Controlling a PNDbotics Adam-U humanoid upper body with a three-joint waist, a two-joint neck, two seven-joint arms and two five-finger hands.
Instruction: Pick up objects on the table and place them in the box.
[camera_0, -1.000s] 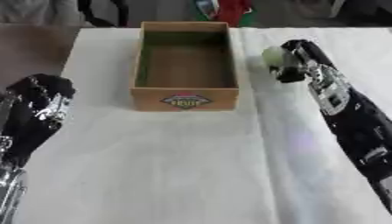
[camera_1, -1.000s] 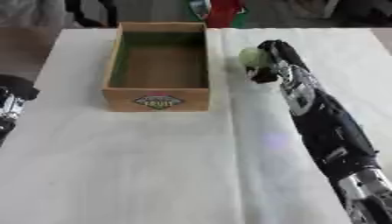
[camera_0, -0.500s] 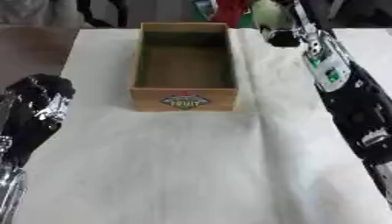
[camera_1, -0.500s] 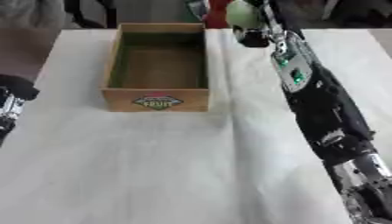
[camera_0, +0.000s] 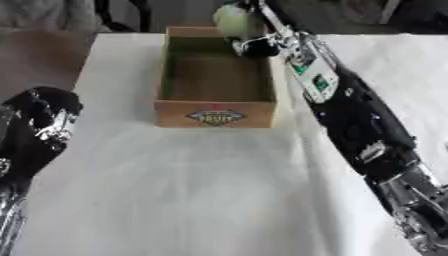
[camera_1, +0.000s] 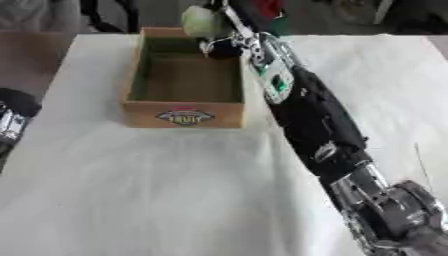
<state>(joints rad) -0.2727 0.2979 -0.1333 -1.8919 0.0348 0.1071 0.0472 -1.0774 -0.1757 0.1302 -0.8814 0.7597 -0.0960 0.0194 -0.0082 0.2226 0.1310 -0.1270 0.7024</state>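
Left eye view is showing the right robot hand gripping a pale green round object above the far end of the open wooden box standing on the white-covered surface, while the left robot hand is resting at the lower left, its fingers unreadable.

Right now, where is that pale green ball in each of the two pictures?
Left eye view: the ball is at top centre, held in the right robot hand over the box's far right corner.
Right eye view: the ball is at the top, left of centre, over the same corner.
Shared landmark: the box with its front label.
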